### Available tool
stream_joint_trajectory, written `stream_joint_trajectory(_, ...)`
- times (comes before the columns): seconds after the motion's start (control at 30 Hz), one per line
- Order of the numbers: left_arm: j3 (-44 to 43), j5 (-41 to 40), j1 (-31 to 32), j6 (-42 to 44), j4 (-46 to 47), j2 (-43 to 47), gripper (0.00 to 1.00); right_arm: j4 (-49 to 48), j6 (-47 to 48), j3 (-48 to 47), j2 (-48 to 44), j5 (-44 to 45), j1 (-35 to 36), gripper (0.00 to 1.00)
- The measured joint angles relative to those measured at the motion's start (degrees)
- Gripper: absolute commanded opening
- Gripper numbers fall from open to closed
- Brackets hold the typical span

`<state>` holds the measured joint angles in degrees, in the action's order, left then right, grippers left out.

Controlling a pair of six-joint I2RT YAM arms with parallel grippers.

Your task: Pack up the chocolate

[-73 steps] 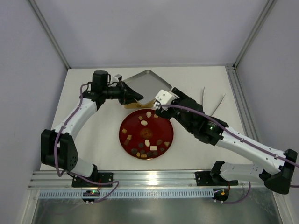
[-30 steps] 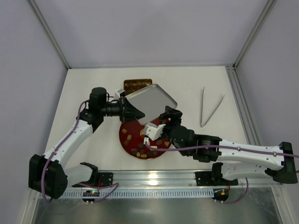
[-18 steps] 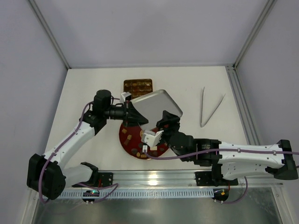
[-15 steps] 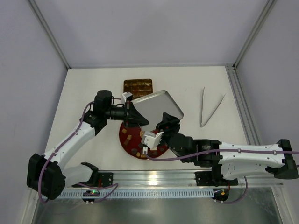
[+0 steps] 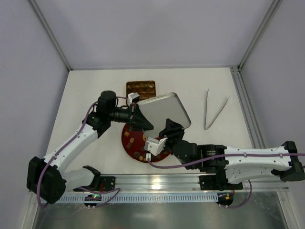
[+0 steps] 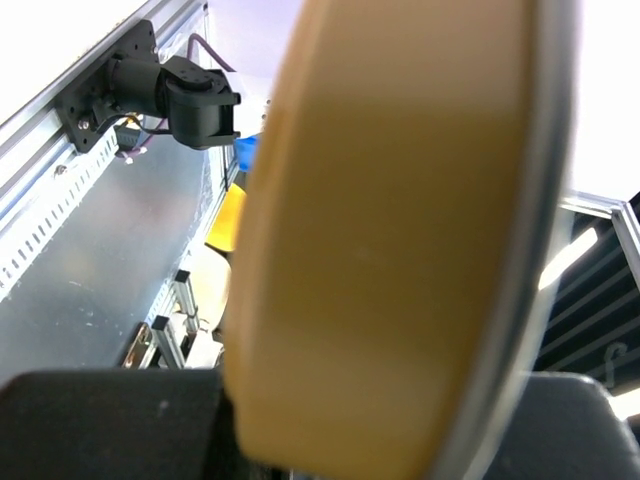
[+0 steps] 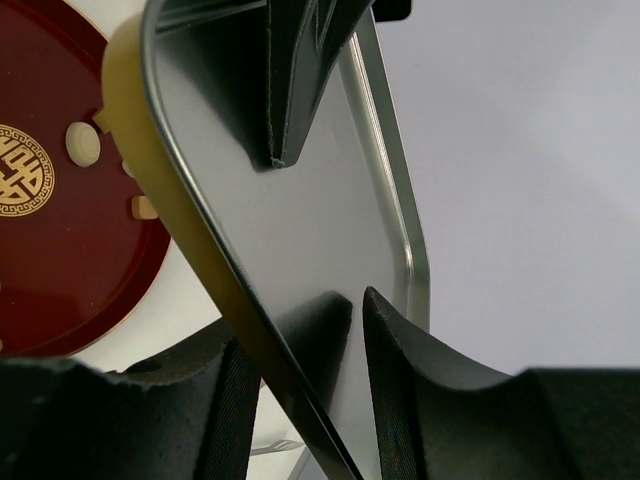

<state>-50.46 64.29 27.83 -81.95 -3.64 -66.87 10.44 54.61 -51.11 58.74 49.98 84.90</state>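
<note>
Bite-size chocolate pieces (image 5: 129, 141) lie on the red plate (image 5: 125, 143); cream ones (image 7: 82, 143) show in the right wrist view. Part of the plate is hidden under the box lid (image 5: 164, 110), silver inside and gold outside (image 6: 400, 220), which hangs tilted above it. My left gripper (image 5: 137, 117) is shut on the lid's left edge. My right gripper (image 5: 170, 130) straddles the lid's near rim (image 7: 215, 270), one finger (image 7: 225, 400) outside and the other (image 7: 410, 380) just off the mirror-like inside. The gold gridded box (image 5: 140, 88) is empty.
A pair of metal tongs (image 5: 214, 109) lies on the table at the right. The aluminium rail (image 5: 152, 181) with the arm bases runs along the near edge. Frame posts and grey walls bound the table.
The left arm has swung the lid right and near, over the plate, uncovering the gold box. The right gripper came to the lid's near rim and its jaws have narrowed around it.
</note>
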Motion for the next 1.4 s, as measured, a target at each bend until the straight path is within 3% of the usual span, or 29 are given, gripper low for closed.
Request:
stream_joint_trajectory(0.3,-0.3,0.3,1.3,2.2,-0.6,-0.1,0.0,0.0,1.7,0.0,0.8,2.2,0.9,0.44)
stream_joint_trajectory(0.47,-1.1,0.2,1.7,3.3,-1.4,-0.1,0.0,0.0,2.2,0.0,1.4,2.9,1.3,0.37)
stream_joint_trajectory(0.63,-1.8,0.2,1.9,3.8,-2.4,-0.2,0.02,0.4,3.2,-0.2,1.7,3.4,1.5,0.23)
stream_joint_trajectory(0.77,-2.8,0.2,2.1,3.3,-3.7,-0.3,0.18,2.0,4.5,-0.3,2.5,3.5,1.9,0.04)
stream_joint_trajectory(0.9,-3.3,0.2,2.2,5.5,-4.7,-0.3,0.31,1.6,3.5,-0.8,3.2,3.9,2.0,0.04)
stream_joint_trajectory(1.13,-7.3,0.5,2.7,10.4,-6.8,-0.3,0.78,1.6,1.3,-1.9,3.2,3.9,1.9,0.04)
stream_joint_trajectory(1.4,-10.9,-0.3,0.7,13.6,-8.9,-0.9,0.84,3.4,-2.1,-2.6,3.2,3.9,1.9,0.04)
